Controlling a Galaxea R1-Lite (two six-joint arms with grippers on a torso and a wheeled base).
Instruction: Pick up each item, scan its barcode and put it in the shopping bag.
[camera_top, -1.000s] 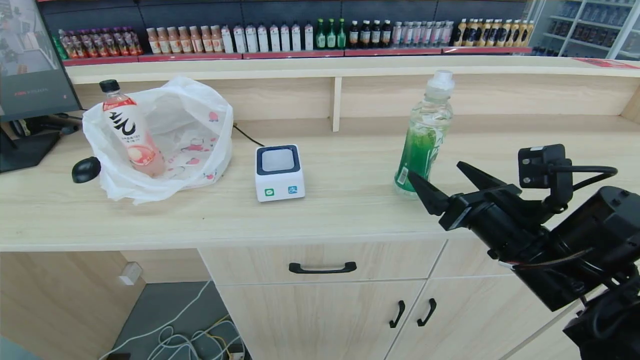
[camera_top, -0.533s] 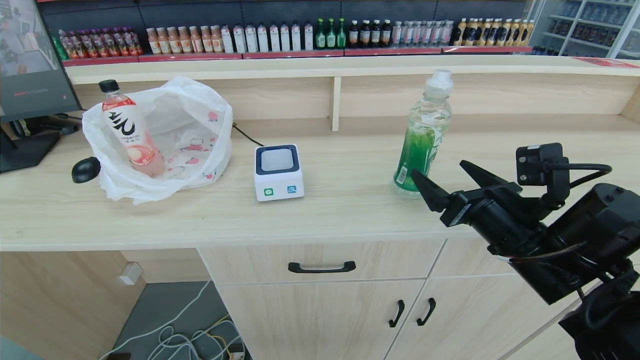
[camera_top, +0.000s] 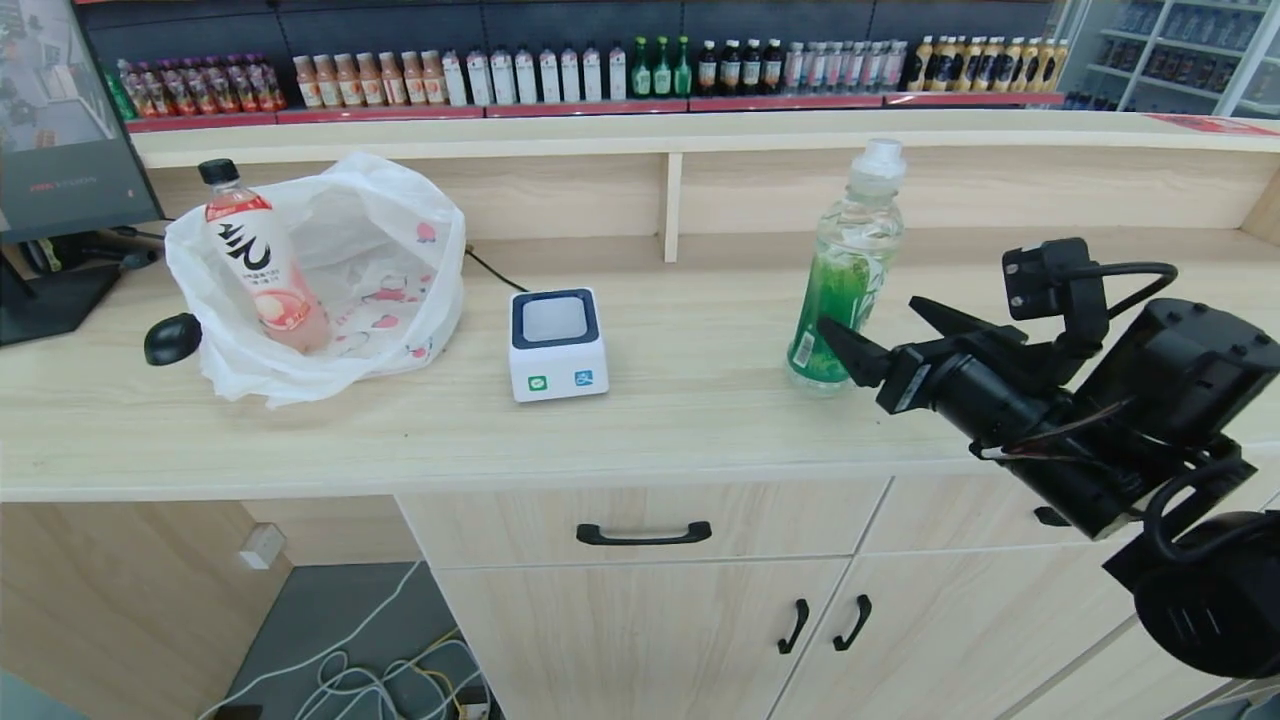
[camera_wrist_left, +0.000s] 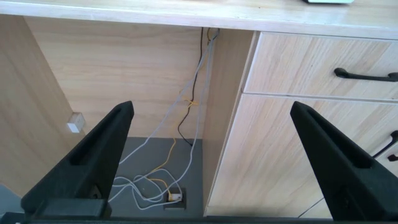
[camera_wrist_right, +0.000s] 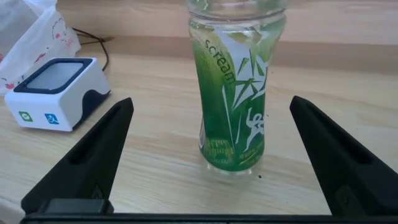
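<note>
A clear bottle with a green label (camera_top: 848, 270) (camera_wrist_right: 236, 93) stands upright on the wooden counter (camera_top: 690, 410), right of centre. My right gripper (camera_top: 872, 325) (camera_wrist_right: 211, 162) is open just right of the bottle's lower half, its fingers pointing at it without touching. A white scanner box (camera_top: 557, 344) (camera_wrist_right: 56, 93) sits mid-counter. A white shopping bag (camera_top: 390, 280) lies open at the left with a pink bottle (camera_top: 262, 258) leaning inside it. My left gripper (camera_wrist_left: 211, 162) is open at about counter height, facing the cabinet front.
A black mouse (camera_top: 172, 338) lies left of the bag, beside a monitor (camera_top: 60, 130). A raised shelf with a divider (camera_top: 674, 205) runs along the counter's back. Drawer and door handles (camera_top: 644, 536) are below. Cables (camera_wrist_left: 186, 143) hang under the counter.
My right arm has moved in toward the green bottle, bringing the open fingers close to its lower half. Nothing else on the counter moved.
</note>
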